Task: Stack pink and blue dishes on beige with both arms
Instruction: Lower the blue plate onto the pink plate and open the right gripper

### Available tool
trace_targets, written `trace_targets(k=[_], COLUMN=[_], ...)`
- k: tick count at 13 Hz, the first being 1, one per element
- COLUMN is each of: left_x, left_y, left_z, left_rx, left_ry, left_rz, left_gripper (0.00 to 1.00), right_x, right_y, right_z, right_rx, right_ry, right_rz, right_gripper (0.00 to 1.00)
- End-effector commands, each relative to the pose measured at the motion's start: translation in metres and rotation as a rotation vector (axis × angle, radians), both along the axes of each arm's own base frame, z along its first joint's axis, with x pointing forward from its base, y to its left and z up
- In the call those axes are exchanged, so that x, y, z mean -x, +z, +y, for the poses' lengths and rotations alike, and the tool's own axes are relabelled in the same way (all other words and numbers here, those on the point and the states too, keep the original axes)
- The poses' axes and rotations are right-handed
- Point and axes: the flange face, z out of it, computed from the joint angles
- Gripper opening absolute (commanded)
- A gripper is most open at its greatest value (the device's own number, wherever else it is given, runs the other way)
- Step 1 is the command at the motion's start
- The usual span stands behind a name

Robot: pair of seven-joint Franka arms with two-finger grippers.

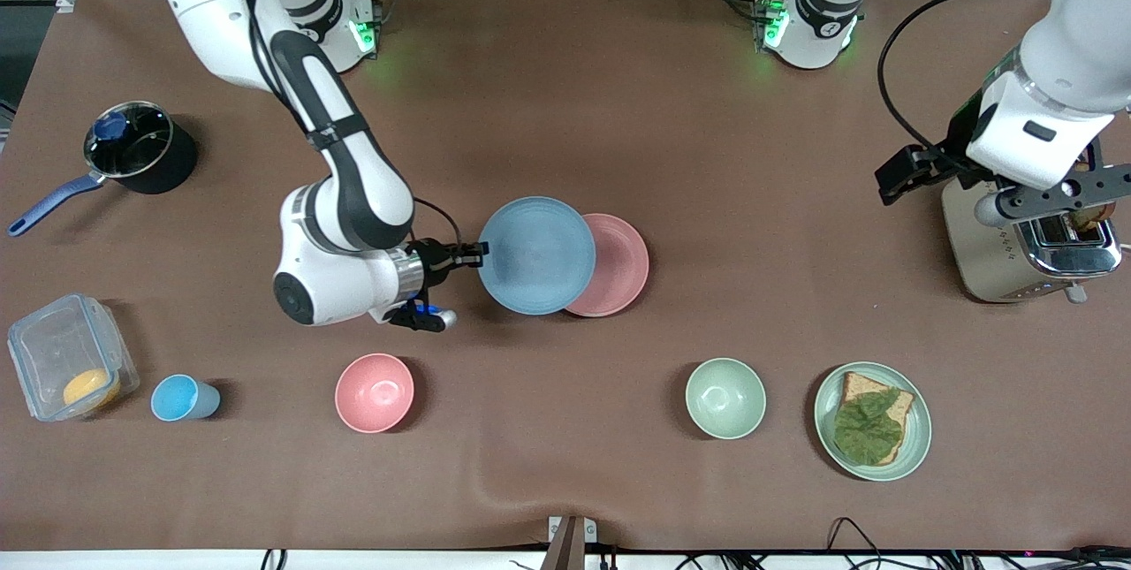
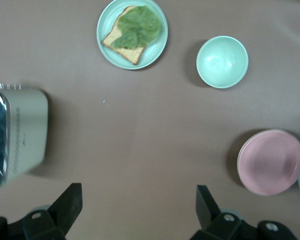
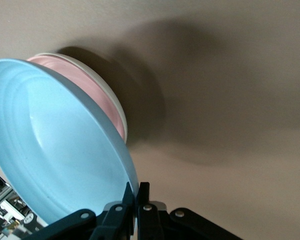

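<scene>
My right hand is dark, slightly glossy plastic with small metal screws, pinched on the blue plate's matt, smooth plastic rim. The pink plate looks equally matt, as does the cream plate beneath it. The counter wears a brown, dull, faintly rippled cloth. The toaster is smooth and cream-coloured with shiny chrome slots.
</scene>
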Motion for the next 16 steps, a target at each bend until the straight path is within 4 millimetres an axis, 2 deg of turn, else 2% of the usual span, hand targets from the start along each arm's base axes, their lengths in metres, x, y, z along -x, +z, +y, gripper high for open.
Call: trace_targets(k=[1,3,5,9,11,12,13,14,16], left_x=[0.007,0.008,0.011,0.015,0.018,0.019,0.02,0.023,0.024], left_y=[0.016,0.02,0.02,0.019,0.02,0.018,0.015,0.015,0.015], left_z=[0.029,0.038,0.038,0.036,0.036,0.037,0.038,0.037,0.036], left_rx=[0.001,0.023,0.021,0.014,0.01,0.009,0.007,0.005,0.023], left_ry=[-0.061,-0.045,-0.046,-0.052,-0.052,-0.049,-0.046,-0.048,-0.048], left_rz=[-0.003,-0.005,-0.005,-0.001,0.0,0.004,0.01,0.012,0.016], left_gripper=[1.0,1.0,1.0,1.0,1.0,1.0,1.0,1.0,1.0], right_x=[-0.002,0.003,0.01,0.02,0.02,0.02,0.021,0.023,0.018], right_y=[-0.015,-0.029,-0.039,-0.055,-0.059,-0.06,-0.061,-0.063,-0.061], right_z=[0.025,0.042,0.059,0.078,0.079,0.081,0.085,0.09,0.086], right_rx=[-0.019,-0.026,-0.021,-0.024,-0.021,-0.023,-0.028,-0.028,-0.029], right_ry=[-0.052,-0.067,-0.064,-0.067,-0.072,-0.082,-0.085,-0.082,-0.092], right_rz=[-0.014,-0.031,-0.046,-0.044,-0.049,-0.056,-0.067,-0.085,-0.098], right_gripper=[0.0,0.0,0.0,0.0,0.0,0.14,0.93,1.0,1.0])
